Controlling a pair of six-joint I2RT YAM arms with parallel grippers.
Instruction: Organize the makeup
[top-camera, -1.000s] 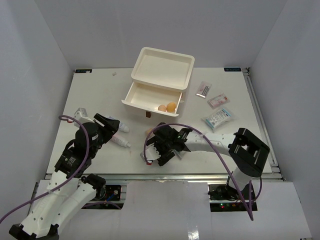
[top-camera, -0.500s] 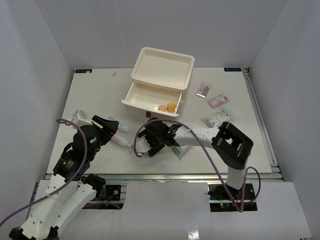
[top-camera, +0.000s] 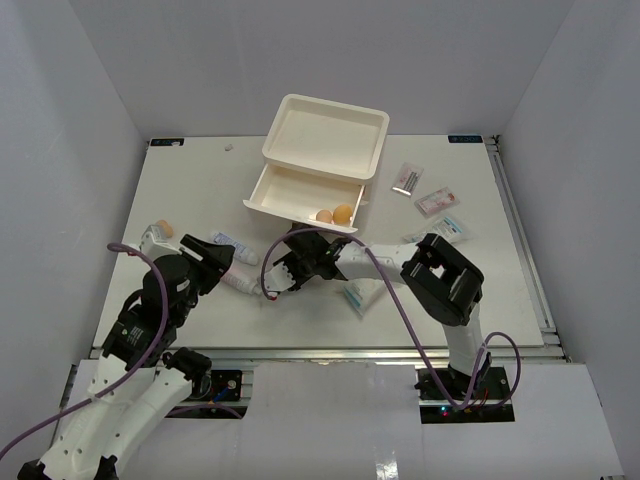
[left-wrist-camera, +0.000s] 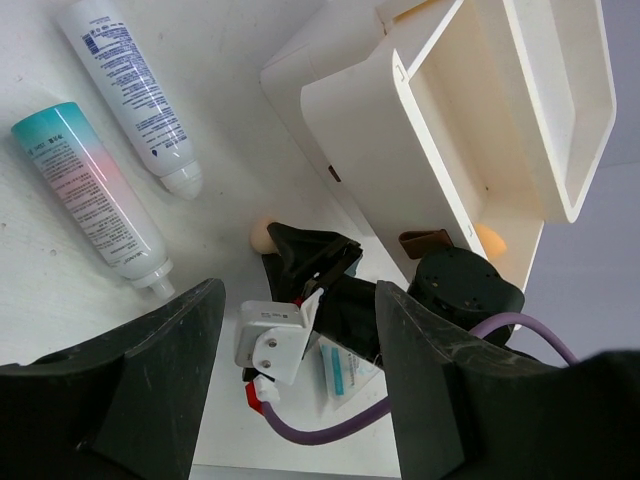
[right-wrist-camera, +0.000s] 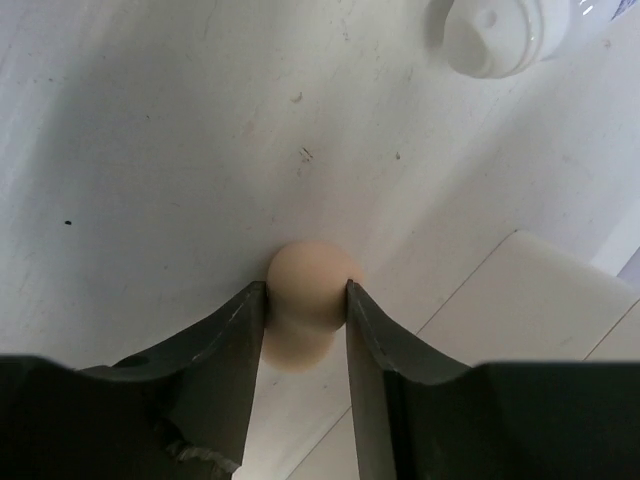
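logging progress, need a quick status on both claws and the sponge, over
Right claw closed on tan egg-shaped sponge, down on white table. Left claw open, empty, near white-and-pink tubes. Cream drawer open close by; tubes clear of the sponge.

4 sponges (top-camera: 343, 212), 3 tubes (left-wrist-camera: 95, 200), 4 pkts (top-camera: 437, 201)

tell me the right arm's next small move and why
Probably lift the sponge off the table, toward the open drawer: the right gripper pinches it on both sides, and two other sponges lie in that drawer.
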